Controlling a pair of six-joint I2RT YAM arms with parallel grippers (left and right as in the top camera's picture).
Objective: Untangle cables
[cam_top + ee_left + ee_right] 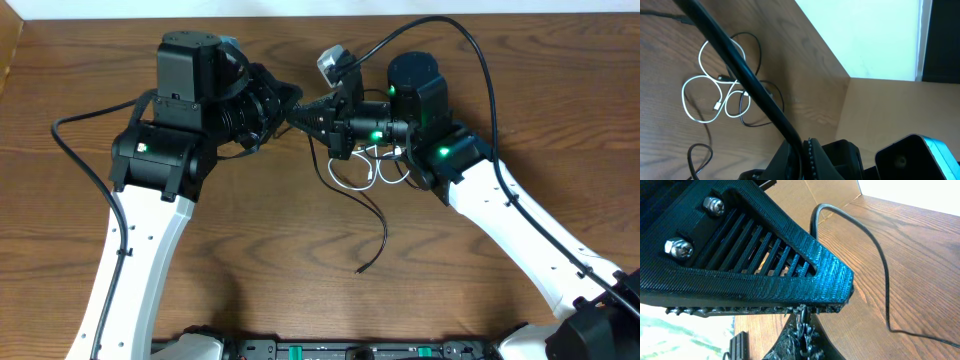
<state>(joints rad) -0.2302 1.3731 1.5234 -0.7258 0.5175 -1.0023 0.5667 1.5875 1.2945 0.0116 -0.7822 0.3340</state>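
The cables lie tangled on the wooden table between the arms. The white cable (383,168) forms loops (717,105), and a black cable (383,225) trails from them toward the front edge. My left gripper (288,112) and right gripper (308,115) meet tip to tip just left of the knot. In the left wrist view, the left gripper (804,142) is shut on a black cable (740,65) that runs diagonally up over the knot. In the right wrist view, the right gripper (805,311) is shut on the same black strand, right above the left fingers (790,340).
A thick black arm wire (480,60) arcs over the right arm, and another (80,150) loops out left of the left arm. A thin black cable (879,250) crosses the table beyond the right finger. A pale wall (865,35) borders the table's far edge.
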